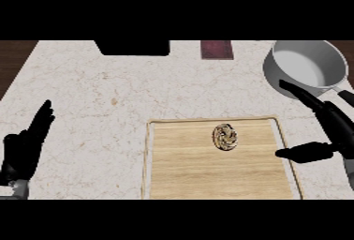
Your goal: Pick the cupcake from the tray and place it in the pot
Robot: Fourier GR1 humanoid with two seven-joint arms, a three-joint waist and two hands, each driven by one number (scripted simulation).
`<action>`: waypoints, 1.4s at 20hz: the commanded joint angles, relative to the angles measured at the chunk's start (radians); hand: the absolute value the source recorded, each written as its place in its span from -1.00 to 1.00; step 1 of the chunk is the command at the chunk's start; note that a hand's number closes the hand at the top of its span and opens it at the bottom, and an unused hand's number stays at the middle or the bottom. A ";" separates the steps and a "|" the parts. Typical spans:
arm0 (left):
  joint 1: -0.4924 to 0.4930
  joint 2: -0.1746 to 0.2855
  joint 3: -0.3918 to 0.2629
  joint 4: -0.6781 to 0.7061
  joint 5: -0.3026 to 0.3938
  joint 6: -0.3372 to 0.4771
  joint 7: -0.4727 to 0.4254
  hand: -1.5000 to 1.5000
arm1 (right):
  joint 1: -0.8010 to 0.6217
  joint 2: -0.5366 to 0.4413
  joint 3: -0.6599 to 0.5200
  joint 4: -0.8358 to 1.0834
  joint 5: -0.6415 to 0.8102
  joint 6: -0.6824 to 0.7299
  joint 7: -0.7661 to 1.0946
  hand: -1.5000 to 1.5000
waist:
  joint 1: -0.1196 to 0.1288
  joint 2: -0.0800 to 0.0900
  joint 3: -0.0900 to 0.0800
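Note:
The cupcake [224,137], brown with swirled pale frosting, sits on the wooden tray [207,173] near the middle of its far half. A grey metal pot [304,68] stands at the counter's far right, its handle running toward the right edge. My right hand [330,125] is open at the right, just past the tray's right rim: its fingers stretch up toward the pot's near wall and its thumb [304,152] points left toward the tray. It holds nothing. At the left edge my left hand [26,143] rests open, fingers up, well away from the tray.
A black block [131,47] and a dark red object [217,49] lie at the counter's far edge. Pale marble counter [104,103] spreads between the left hand and the tray.

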 commanded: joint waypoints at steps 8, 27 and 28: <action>-0.007 -0.001 0.008 -0.007 -0.019 -0.020 -0.004 0.00 | -0.295 0.003 0.252 -0.046 0.079 0.365 0.504 -1.00 | 0.016 0.002 -0.001; 0.041 -0.043 0.088 -0.033 -0.052 -0.079 -0.005 0.00 | -0.469 0.309 0.276 0.197 0.165 0.704 0.771 -1.00 | 0.002 0.002 0.001; -0.003 -0.047 0.078 -0.001 -0.067 -0.080 0.004 0.00 | -0.478 0.381 0.297 0.181 0.163 0.689 0.867 -1.00 | -0.001 0.002 0.001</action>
